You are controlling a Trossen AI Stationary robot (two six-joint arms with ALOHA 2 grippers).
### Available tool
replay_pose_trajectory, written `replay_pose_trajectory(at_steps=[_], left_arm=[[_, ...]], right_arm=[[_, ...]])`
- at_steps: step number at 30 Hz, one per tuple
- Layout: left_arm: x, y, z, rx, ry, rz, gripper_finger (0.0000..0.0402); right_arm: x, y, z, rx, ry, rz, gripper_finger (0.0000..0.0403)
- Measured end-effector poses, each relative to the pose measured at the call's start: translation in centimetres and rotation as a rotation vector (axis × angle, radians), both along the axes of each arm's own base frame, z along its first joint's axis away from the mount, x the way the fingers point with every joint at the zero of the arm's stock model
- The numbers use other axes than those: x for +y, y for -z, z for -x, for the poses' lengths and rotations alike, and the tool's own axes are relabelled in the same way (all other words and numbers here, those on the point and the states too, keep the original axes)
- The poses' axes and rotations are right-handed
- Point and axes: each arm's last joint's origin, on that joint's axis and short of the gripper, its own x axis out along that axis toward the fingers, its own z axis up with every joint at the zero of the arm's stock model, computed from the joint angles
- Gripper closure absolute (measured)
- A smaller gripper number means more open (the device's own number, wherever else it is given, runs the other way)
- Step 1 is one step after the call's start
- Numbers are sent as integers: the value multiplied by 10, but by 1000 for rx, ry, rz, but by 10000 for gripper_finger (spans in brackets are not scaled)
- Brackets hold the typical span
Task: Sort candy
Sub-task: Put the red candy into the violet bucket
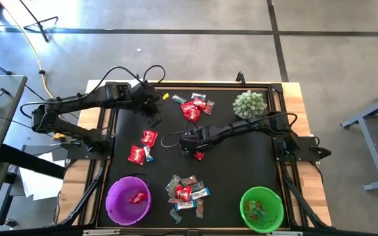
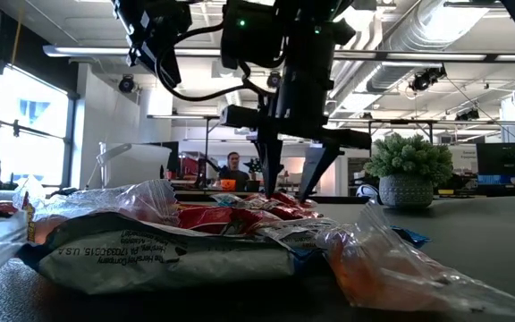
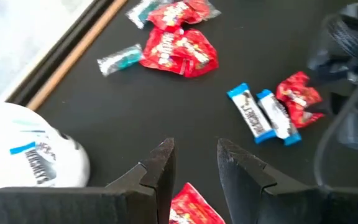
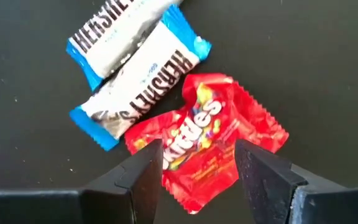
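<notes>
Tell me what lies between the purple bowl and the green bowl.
In the high view, a heap of mixed candy, red packets and blue-and-white bars, lies on the black mat between the purple bowl and the green bowl. It touches neither bowl.

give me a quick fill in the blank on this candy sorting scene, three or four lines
1. The right gripper has its open fingers on either side of a ____ Skittles packet.
2. Beside that packet lie ____ blue-and-white Hershey's bars.
3. The red packet already sorted lies in the ____ bowl.
4. The spiky pale green plant stands on the ____ arm's side of the table.

Missing words: red; two; purple; right
</notes>
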Motion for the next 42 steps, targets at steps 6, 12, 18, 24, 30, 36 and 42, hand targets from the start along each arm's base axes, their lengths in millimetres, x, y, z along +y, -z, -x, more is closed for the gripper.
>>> replay_pose_trajectory(at_steps=[6,12,18,24,30,36,42], left_arm=[[-1,0,0,-7,12,22,296],[-1,0,0,-4,26,14,296],[-1,0,0,4,50,-2,296],[-1,0,0,8,63,-14,296],[-1,0,0,13,81,-26,296],[-1,0,0,19,99,-37,296],[-1,0,0,22,106,-41,296]], right_arm=[[-4,13,-3,23,-17,-3,208],[-3,28,-6,64,-44,-19,208],[-3,30,-6,68,-42,-3,215],[-3,31,-6,66,-37,-9,279],[-3,32,-6,63,-39,-23,370],[-3,29,-5,70,-45,-41,387],[-2,14,7,119,-75,-48,379]])
